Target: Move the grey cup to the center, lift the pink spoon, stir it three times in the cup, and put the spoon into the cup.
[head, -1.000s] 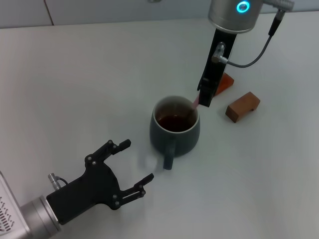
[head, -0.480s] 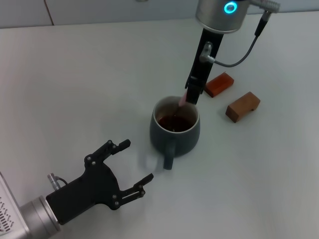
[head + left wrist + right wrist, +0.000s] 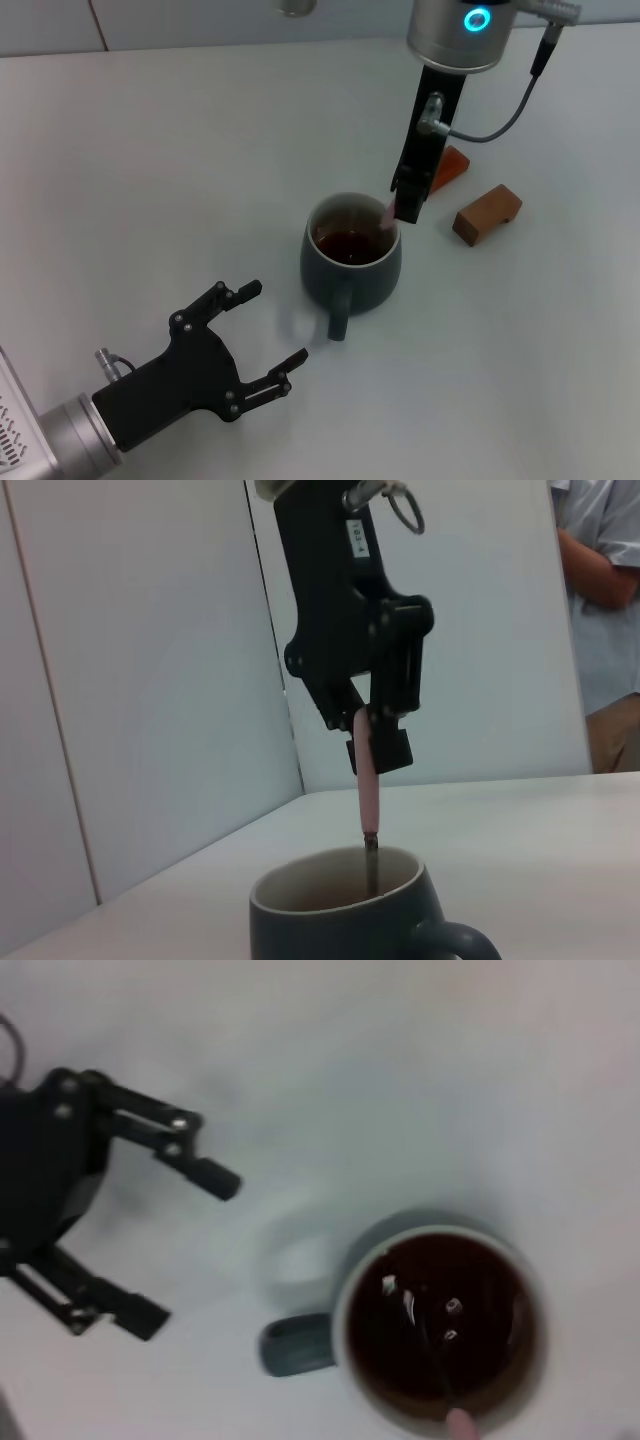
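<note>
Two grippers are before us. At the left, low in the head view, our left gripper (image 3: 262,325) rests near the table (image 3: 150,170) with its fingers spread wide and nothing between them, just beside the grey cup (image 3: 350,268), whose handle points toward us. The cup stands near the middle, holding dark liquid. Directly above its far right rim our right gripper (image 3: 408,205) hangs, clenched on the top of the pink spoon (image 3: 368,795). The spoon's long axis runs nearly upright, pink handle up, metal neck dipping into the liquid. Farther right lie two brown wooden blocks (image 3: 487,214), apart from the cup.
</note>
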